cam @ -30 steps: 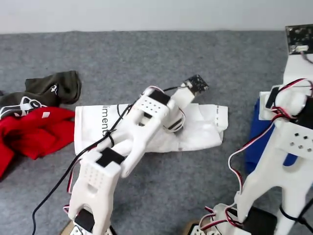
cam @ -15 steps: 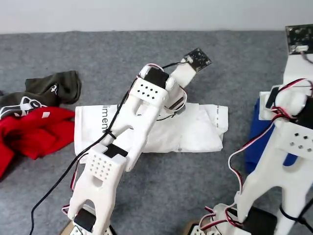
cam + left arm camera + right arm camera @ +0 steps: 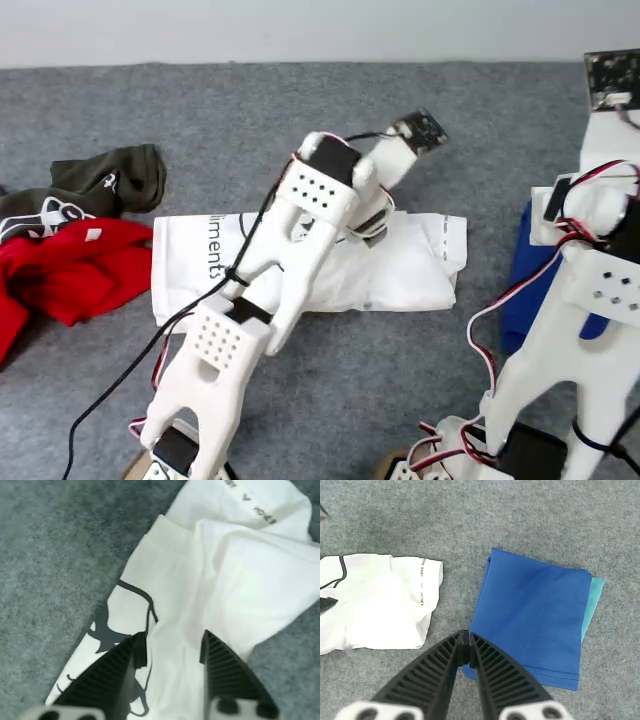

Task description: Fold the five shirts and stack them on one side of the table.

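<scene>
Left gripper (image 3: 173, 637) rose above one white shirt (image 3: 412, 265).

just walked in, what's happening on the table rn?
The left pincer is open over the white shirt, which lies part-folded mid-table; it grips nothing. The right pincer is shut and empty, held up over a folded blue shirt that lies on a teal shirt at the right side. A red shirt and a dark green shirt lie crumpled at the left, not yet folded.
</scene>
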Controlling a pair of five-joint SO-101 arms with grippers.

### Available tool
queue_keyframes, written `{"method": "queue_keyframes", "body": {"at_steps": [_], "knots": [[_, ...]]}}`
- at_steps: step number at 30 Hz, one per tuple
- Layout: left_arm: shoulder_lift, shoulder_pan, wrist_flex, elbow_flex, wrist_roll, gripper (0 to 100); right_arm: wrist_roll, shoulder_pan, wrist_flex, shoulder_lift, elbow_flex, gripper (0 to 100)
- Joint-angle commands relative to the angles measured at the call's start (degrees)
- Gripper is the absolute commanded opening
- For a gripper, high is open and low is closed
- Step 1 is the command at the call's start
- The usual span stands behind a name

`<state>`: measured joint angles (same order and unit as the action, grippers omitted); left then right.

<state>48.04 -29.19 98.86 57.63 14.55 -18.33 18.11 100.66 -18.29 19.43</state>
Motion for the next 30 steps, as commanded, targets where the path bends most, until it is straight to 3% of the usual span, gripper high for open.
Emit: {"method": "queue_keyframes", "body": {"at_steps": [1, 5, 14, 19, 24, 30], "knots": [[-6.24, -2.73, 1.85, -4.79, 0.53, 16, 0.09, 0.48, 2.15, -1.63, 0.26, 1.2], [-7.56, -1.93, 1.14, -11.65, 0.79, 16, 0.09, 0.48, 2.15, -1.63, 0.26, 1.2], [0.62, 7.03, -8.00, -18.95, 3.08, 16, 0.09, 0.66, 2.15, 0.40, 0.26, 1.2], [1.58, 5.89, -5.45, -15.52, 2.73, 16, 0.09, 0.13, 2.07, 1.10, 0.26, 1.2], [1.58, 4.13, 1.67, -4.62, 2.46, 16, 0.09, -1.01, 2.07, 1.10, 0.26, 1.1], [-3.08, 4.92, 1.85, -1.10, 1.05, 16, 0.09, -1.19, 2.07, 0.75, 0.26, 1.1]]}}
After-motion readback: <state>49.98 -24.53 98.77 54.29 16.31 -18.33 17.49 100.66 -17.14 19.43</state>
